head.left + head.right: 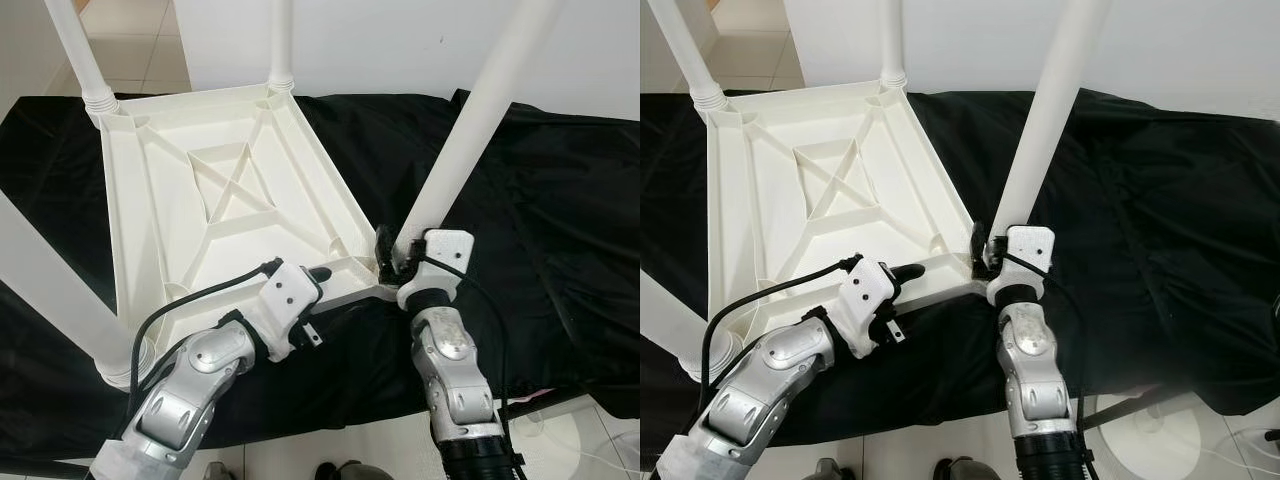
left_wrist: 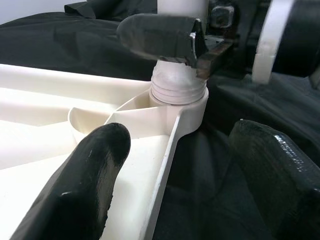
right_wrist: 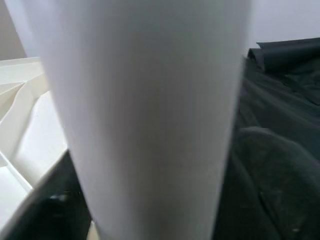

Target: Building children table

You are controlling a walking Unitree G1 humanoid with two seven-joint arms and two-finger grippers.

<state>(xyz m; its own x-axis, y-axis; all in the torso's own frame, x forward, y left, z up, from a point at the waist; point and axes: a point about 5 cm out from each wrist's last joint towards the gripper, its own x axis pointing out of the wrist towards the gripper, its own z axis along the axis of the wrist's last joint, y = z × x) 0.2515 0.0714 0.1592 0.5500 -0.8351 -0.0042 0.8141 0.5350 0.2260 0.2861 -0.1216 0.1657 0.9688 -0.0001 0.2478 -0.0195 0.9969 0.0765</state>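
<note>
Left pincer [image 1: 318, 274], released, straddles the inverted table top [image 1: 215, 190] rim on black cloth [image 1: 540, 200]; right pincer [image 1: 392, 252] grasps corner leg [image 1: 470, 140].

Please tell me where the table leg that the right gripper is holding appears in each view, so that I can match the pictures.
Left eye view: table leg, right of centre, leaning up from the near corner.
Right eye view: middle.
Left wrist view: its threaded base, top centre.
Right wrist view: close-up, centre.
Shared landmark: black cloth.
</note>
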